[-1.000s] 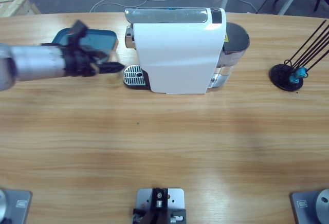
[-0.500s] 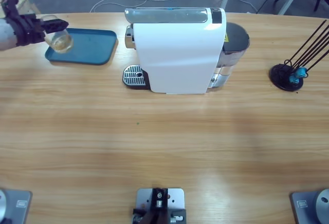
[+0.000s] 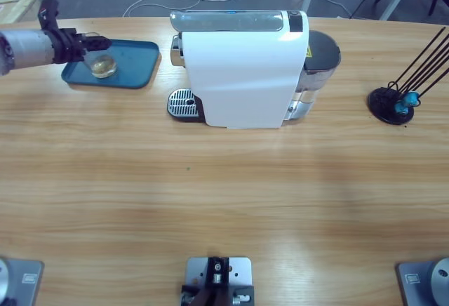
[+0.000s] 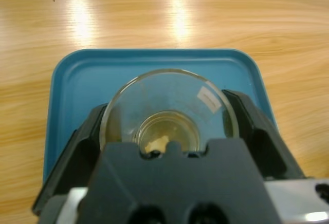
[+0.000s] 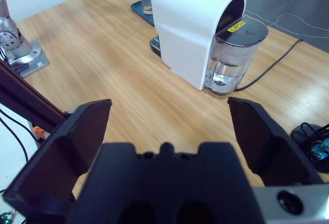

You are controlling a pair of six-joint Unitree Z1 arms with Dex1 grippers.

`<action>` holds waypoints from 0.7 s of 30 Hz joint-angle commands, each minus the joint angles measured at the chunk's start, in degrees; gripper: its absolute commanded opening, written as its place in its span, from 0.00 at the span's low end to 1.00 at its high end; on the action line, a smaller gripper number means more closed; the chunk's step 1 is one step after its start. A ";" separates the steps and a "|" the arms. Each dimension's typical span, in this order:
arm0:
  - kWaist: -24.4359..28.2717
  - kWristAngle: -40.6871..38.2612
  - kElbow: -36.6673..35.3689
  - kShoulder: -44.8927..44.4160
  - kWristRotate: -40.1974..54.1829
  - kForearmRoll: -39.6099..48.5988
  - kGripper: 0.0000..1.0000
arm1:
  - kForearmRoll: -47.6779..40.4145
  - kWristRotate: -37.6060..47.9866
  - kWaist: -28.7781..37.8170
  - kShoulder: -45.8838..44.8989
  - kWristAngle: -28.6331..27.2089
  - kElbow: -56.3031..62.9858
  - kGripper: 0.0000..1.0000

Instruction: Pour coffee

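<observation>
Left fingers clamped on either side of a clear glass, coffee pooled pale amber in its bottom, over the blue tray on the wooden table. Right gripper raised, fingers spread wide apart, grasping nothing, aimed at the table. Beyond, white coffee machine with a water tank, just right of the tray. Far right, black capsule stand.
</observation>
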 commanded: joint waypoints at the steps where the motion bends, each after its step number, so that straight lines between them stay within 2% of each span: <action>1: 0.09 -0.23 -0.08 2.11 -1.99 9.77 0.99 | -0.52 0.67 0.32 0.63 0.95 1.72 1.00; 6: -1.65 0.05 3.26 0.39 -3.39 9.14 0.99 | -0.52 0.67 0.32 -0.19 0.87 1.79 1.00; 9: -1.86 4.85 7.93 -6.14 -3.43 7.80 0.99 | -0.52 0.67 0.34 -0.63 0.87 1.81 1.00; 12: -1.86 16.54 12.45 -18.74 -3.39 8.01 0.99 | -0.52 0.67 0.34 -1.02 0.87 1.81 1.00; 15: -1.77 21.14 13.61 -33.33 -3.25 14.43 0.99 | -0.52 0.67 0.32 -1.27 0.87 1.81 1.00; 18: -2.77 20.65 12.57 -47.92 -3.31 24.22 0.99 | -0.52 0.67 0.34 -2.15 0.95 1.81 1.00; 21: -12.14 14.22 12.69 -57.52 -3.39 29.58 0.99 | -0.52 0.67 0.34 -2.51 0.95 1.90 1.00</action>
